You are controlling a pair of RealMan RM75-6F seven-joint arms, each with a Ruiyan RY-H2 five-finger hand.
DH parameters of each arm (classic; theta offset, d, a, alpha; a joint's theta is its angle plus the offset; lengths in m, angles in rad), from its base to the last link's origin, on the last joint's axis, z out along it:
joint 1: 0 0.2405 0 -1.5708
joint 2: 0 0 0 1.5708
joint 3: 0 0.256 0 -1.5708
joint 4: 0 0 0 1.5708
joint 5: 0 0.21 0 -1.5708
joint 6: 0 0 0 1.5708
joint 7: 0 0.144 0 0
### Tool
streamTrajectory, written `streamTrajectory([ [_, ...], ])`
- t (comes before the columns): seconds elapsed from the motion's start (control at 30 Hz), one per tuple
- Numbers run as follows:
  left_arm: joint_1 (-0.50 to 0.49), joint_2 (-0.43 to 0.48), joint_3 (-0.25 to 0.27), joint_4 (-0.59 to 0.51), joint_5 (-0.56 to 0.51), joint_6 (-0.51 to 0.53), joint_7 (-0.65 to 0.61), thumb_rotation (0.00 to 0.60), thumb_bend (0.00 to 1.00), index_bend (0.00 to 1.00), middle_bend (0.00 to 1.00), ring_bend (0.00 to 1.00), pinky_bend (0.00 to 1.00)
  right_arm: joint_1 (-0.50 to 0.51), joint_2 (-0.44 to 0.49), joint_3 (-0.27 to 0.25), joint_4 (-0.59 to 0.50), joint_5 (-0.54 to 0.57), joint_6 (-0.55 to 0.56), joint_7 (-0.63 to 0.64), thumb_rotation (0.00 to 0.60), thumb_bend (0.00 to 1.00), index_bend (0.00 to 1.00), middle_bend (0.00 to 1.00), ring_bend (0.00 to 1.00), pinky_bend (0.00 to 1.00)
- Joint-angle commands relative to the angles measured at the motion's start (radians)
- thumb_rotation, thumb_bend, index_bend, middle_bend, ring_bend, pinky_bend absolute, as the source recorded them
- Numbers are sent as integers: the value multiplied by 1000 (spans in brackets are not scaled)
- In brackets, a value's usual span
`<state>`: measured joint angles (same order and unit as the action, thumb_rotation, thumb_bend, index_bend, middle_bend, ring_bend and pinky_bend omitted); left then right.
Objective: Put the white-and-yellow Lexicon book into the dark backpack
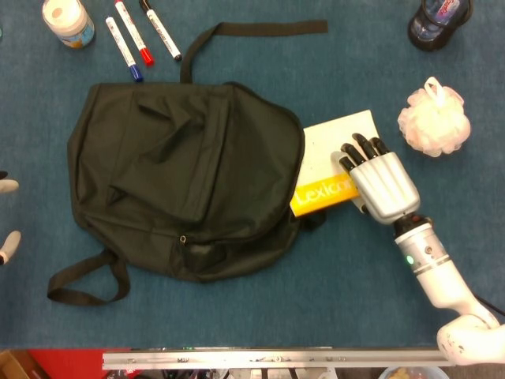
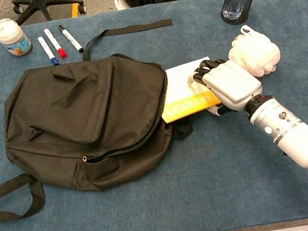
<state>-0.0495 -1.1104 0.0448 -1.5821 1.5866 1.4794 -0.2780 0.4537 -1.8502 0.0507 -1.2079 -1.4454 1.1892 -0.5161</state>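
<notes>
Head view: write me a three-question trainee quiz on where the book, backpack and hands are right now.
1. True or false: the book is fully inside the backpack.
2. The right hand is: A) resting on the book, B) holding a marker, C) on the bath pouf.
3. Fill in: at the left edge of the head view only the ____ of the left hand show.

Key
1. False; its right part sticks out of the opening.
2. A.
3. fingertips.
</notes>
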Motion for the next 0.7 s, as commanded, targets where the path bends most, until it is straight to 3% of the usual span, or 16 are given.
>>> streamTrajectory([
  [0.03, -1, 4, 2, 1, 2, -1, -9, 600, 260, 258, 211, 171, 197, 5, -19, 1, 38, -28, 20, 40, 600, 395, 340, 337, 149, 251],
  [0.3, -6, 15, 9, -4, 1, -19, -21, 600, 261, 258, 211, 172, 197, -1, -16, 10, 52, -36, 39, 80, 600, 424, 383, 370, 169, 272],
  [0.5, -12, 19, 9, -9, -1, -29, -16, 600, 261, 259, 211, 172, 198, -1, -14, 30, 50, -34, 60, 82, 600, 308, 428, 408, 197, 291],
  [0.7, -17, 24, 9, -16, -2, -36, -15, 600, 261, 258, 211, 172, 197, 8, -23, 44, 65, -33, 61, 87, 600, 280, 532, 481, 284, 370],
])
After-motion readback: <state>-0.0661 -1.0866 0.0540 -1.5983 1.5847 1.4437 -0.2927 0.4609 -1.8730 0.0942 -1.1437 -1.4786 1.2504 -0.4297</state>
